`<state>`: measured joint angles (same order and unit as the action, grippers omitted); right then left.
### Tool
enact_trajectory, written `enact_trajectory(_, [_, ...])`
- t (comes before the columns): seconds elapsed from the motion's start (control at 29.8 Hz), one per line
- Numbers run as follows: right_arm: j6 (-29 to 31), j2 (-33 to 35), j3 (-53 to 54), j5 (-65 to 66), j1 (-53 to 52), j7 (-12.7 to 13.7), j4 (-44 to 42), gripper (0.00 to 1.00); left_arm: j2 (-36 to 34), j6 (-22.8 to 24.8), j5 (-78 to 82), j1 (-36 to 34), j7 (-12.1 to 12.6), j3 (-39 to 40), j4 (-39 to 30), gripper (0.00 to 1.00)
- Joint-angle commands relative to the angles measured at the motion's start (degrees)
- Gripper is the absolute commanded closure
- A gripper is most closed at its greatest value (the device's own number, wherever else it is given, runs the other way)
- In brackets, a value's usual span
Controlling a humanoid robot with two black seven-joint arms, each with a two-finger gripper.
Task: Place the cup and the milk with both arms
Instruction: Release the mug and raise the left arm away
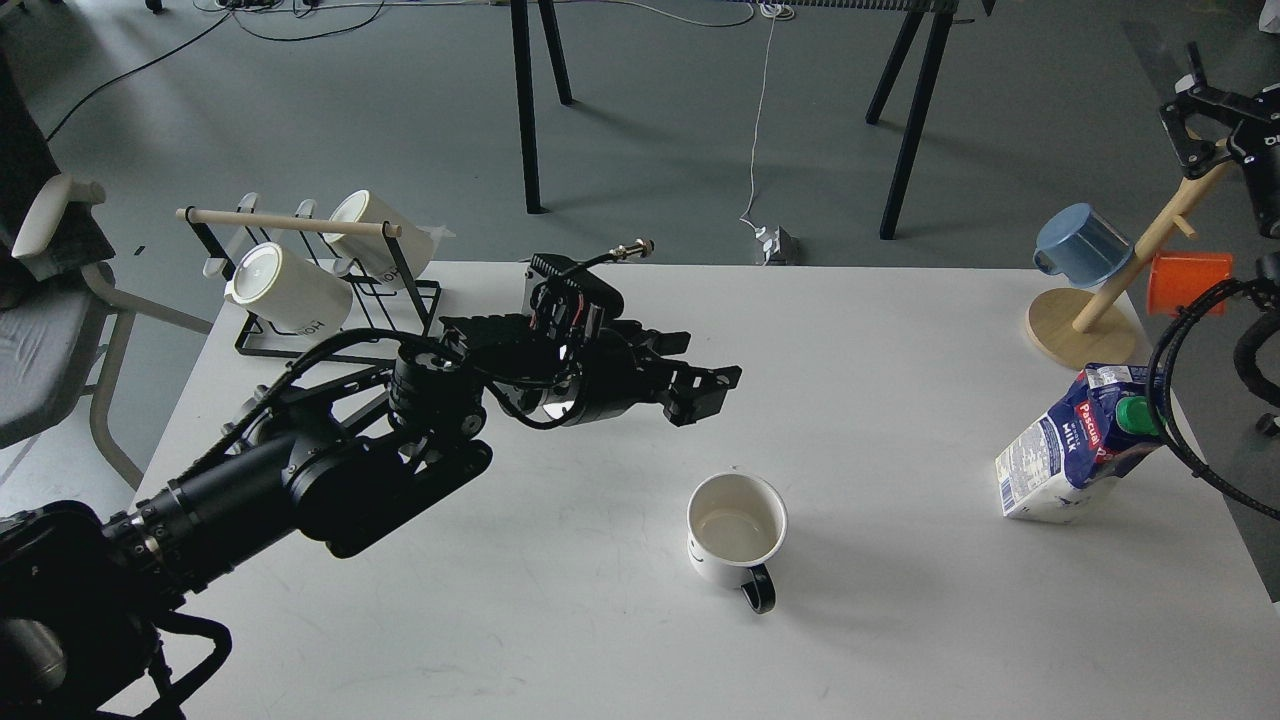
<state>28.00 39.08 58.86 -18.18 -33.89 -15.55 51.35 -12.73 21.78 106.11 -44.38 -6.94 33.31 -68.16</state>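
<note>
The cup (735, 530), a squat white mug with a black handle toward the front, stands upright on the white table (880, 620) near the middle. My left gripper (700, 385) is open and empty, raised above the table behind and to the left of the cup. The milk (1075, 445), a blue and white carton with a green cap, stands upright near the table's right edge. My right gripper (1195, 130) is high at the far right edge, well above the milk; its fingers cannot be told apart.
A black wire rack (330, 300) with two white mugs stands at the back left. A wooden mug tree (1085, 325) with a blue mug (1080, 245) and an orange mug (1187, 282) stands at the back right. A black cable (1165, 410) hangs beside the milk.
</note>
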Motion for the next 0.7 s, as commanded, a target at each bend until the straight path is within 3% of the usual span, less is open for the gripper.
enact_trajectory(0.0, [0.0, 3.45, 0.2, -0.19, 1.72, 0.08, 2.95, 0.01, -2.73, -0.24, -12.64, -1.23, 0.0, 6.65, -0.57, 0.27])
enact_trajectory(0.07, [0.0, 5.21, 0.46, -0.54, 3.47, -0.01, 5.76, 0.01, -3.08, -0.77, -20.81, -1.76, 0.09, 11.66, -0.05, 0.24])
enact_trajectory(0.2, [0.0, 6.62, 4.32, -0.55, 10.14, -0.01, 11.12, 0.01, -3.35, -1.65, -35.06, -1.68, -0.09, 20.02, 2.58, 0.02])
enact_trajectory(0.67, [0.0, 6.62, 24.8, -3.79, 44.77, 0.08, 25.9, 0.01, -9.67, -1.56, -73.05, -1.68, -0.44, 25.04, 15.42, 0.01])
